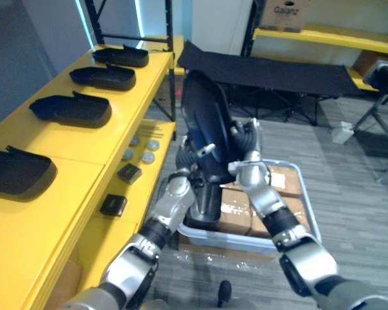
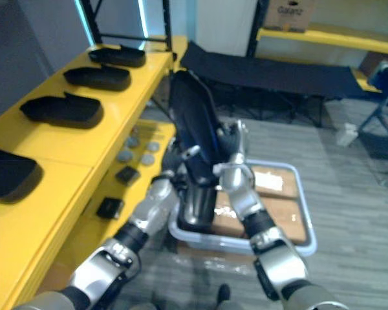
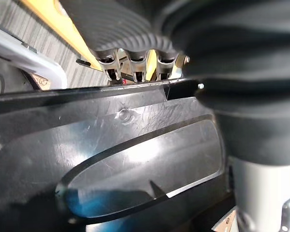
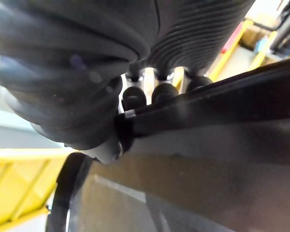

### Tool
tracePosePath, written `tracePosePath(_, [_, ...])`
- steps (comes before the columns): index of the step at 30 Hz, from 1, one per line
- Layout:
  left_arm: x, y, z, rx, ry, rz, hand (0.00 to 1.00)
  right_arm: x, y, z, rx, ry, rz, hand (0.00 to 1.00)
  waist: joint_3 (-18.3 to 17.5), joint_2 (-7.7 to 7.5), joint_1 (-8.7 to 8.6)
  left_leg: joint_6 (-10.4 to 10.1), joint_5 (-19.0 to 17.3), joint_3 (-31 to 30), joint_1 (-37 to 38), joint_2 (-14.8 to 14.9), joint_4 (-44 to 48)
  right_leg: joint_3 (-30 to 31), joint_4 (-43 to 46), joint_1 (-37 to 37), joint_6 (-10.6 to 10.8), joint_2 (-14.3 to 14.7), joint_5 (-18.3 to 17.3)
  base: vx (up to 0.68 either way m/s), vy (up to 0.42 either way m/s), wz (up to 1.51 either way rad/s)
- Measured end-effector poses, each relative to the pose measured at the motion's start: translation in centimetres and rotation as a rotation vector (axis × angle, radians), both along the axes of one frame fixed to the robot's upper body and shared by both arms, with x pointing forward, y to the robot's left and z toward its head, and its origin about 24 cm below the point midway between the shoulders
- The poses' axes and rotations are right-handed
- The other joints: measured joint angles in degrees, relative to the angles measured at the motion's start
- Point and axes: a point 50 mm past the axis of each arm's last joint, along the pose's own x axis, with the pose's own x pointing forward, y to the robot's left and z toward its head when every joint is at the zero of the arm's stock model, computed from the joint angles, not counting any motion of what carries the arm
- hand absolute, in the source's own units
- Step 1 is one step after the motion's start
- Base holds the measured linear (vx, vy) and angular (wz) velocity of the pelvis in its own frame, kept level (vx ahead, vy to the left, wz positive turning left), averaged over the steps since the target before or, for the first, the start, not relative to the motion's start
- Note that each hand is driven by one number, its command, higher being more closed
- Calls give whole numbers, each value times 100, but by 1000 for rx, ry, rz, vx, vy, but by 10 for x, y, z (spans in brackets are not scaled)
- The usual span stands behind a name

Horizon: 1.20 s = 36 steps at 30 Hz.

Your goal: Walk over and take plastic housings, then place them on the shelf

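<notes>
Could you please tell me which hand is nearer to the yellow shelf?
Left. The left hand is open around the housing's edge on the side facing the yellow shelf; the right hand grips its far side, away from the shelf.

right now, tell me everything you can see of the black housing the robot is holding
The plastic housing is a long, glossy black shell, rounded at the top and narrower at the bottom, with a raised oval outline and light scuffs on one face. It stands nearly upright, leaning slightly, its lower end above the white bin. The right hand clasps one edge, fingers curled over it; the left hand is open around the opposite edge.
</notes>
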Motion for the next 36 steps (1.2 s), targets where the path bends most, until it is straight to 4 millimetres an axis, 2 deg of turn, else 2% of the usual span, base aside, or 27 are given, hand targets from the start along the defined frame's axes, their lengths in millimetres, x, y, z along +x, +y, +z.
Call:
tracePosePath(6, [-1, -3, -13, -116, 103, 8, 0, -4, 7, -8, 33, 16, 18, 100, 0, -1, -1, -1, 1, 2, 7, 3, -4, 4, 1, 2, 0, 0, 0, 0, 0, 0])
tracePosePath(11, [-6, -6, -30, -153, 202, -27, 0, -7, 16, -4, 62, -16, 37, 100, 4, -8, -1, -3, 3, 6, 30, 5, -5, 17, 0, 18, 0, 1, 1, 0, 0, 0])
tracePosePath(16, [-10, -10, -43, -223, 277, -104, 0, -10, 19, -4, 77, -27, 51, 100, 51, -113, -2, -8, 19, 19, 122, 0, -71, 39, 0, 80, 0, -1, 0, -1, 0, -1])
tracePosePath(17, [-11, -10, -44, -225, 278, -109, 100, -11, 18, -5, 80, -28, 51, 100, 63, -135, -2, -11, 27, 19, 130, -4, -93, 39, 0, 77, 0, -2, 0, 0, 0, 0])
tracePosePath(23, [-17, -18, -52, -210, 294, -149, 100, -15, 20, -7, 84, -29, 62, 100, 66, -140, -13, -14, 29, 47, 135, -1, -99, 63, 0, 59, 0, 3, -1, 5, 2, -2])
tracePosePath(36, [-16, -19, -40, -242, 153, -107, 100, -27, 25, 7, 148, -133, 109, 100, 66, -140, -173, -15, 27, 174, 196, 14, -118, 147, 0, 41, 0, 6, -1, 3, 3, -3])
